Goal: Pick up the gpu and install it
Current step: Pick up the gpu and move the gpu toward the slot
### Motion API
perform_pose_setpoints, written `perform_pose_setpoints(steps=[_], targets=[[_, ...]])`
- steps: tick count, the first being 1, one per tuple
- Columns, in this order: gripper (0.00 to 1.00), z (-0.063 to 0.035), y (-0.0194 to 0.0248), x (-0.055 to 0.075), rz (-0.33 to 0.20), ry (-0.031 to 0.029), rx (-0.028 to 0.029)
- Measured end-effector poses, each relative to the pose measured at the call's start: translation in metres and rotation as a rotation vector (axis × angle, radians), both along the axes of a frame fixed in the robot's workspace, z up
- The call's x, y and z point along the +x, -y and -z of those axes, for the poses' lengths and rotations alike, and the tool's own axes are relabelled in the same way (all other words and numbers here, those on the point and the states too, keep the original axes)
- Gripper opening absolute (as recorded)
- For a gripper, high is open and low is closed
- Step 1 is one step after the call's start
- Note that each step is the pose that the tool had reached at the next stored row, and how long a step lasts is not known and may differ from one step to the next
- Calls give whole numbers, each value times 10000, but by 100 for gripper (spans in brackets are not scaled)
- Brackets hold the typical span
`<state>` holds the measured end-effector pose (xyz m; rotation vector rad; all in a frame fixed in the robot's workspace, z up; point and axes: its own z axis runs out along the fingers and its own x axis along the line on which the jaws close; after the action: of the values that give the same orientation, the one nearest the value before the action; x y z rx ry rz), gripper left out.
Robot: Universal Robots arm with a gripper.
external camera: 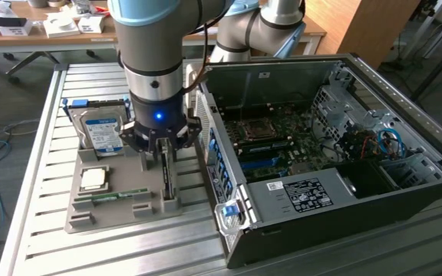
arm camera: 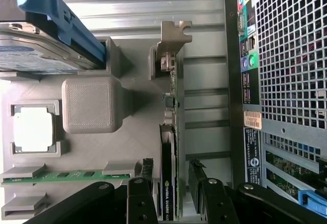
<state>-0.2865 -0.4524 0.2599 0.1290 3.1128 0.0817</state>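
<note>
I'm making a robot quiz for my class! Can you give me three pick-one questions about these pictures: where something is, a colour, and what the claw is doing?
1. Where is the gpu? A) in a bucket B) standing on edge in the grey holder C) in somebody's hand
2. What colour is the memory stick? A) green B) red C) yellow
3. How is the gripper? A) shut tight B) lifting it C) open, fingers either side of the gpu
Answers: 1 B, it stands in a slot; 2 A, green board; 3 C, gaps show beside the gpu.
</note>
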Motion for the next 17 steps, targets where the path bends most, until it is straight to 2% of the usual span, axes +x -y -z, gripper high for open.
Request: perform_pose_setpoints(steps=[4, 9, 17], targets=[[42, 59, 0, -1, 4, -2, -1], [42, 68, 0, -1, 5, -3, -3], [42, 156, 0, -1, 7, -1, -1]])
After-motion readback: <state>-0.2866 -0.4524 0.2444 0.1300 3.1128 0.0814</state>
